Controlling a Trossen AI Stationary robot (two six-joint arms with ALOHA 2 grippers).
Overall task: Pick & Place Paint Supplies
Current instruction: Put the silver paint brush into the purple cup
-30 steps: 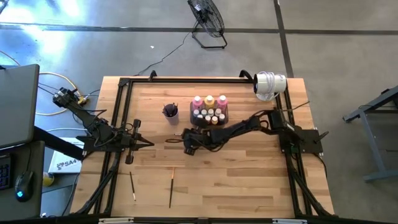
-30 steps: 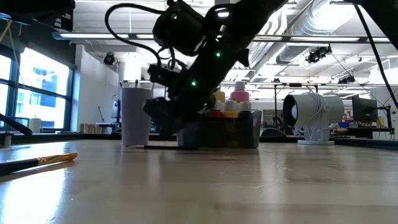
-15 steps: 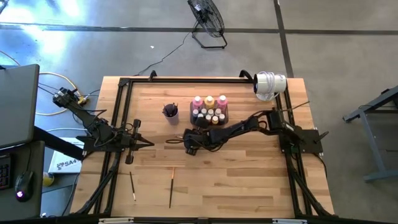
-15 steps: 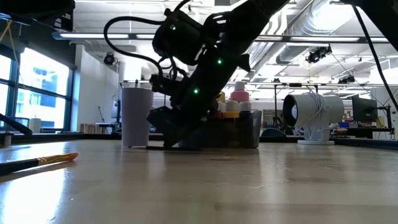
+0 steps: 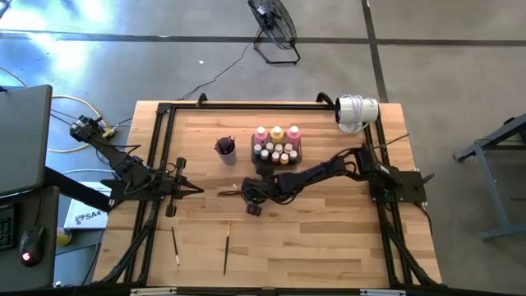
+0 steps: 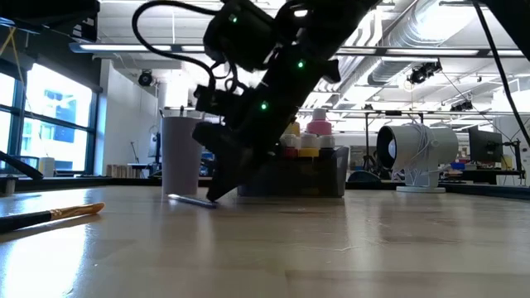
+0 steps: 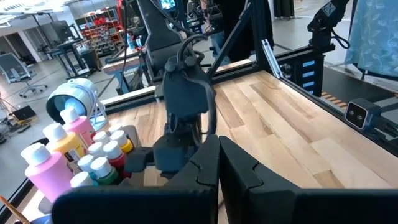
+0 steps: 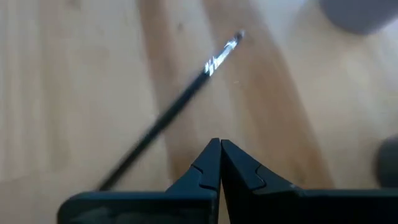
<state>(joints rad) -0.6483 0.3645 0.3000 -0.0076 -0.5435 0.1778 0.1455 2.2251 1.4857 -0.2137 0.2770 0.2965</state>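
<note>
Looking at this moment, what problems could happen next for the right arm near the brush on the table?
The right gripper is shut above the table with nothing between its fingers, and the paintbrush lies loose just ahead of it. If it descends shut, it may only push the brush. The purple cup and the tray of paint bottles stand close behind the right arm, so a wide swing might knock them.

Purple cup [image 5: 225,149], grey tray [image 5: 256,146], white cylinder [image 5: 357,112], floor fan [image 5: 274,28].

Right arm stretched leftward across mid-table, wrist pitched down, right gripper [image 5: 244,192] low over the wood, fingers [image 8: 219,163] pressed together. Left gripper [image 5: 197,190] parked at left, likewise closed.
</note>
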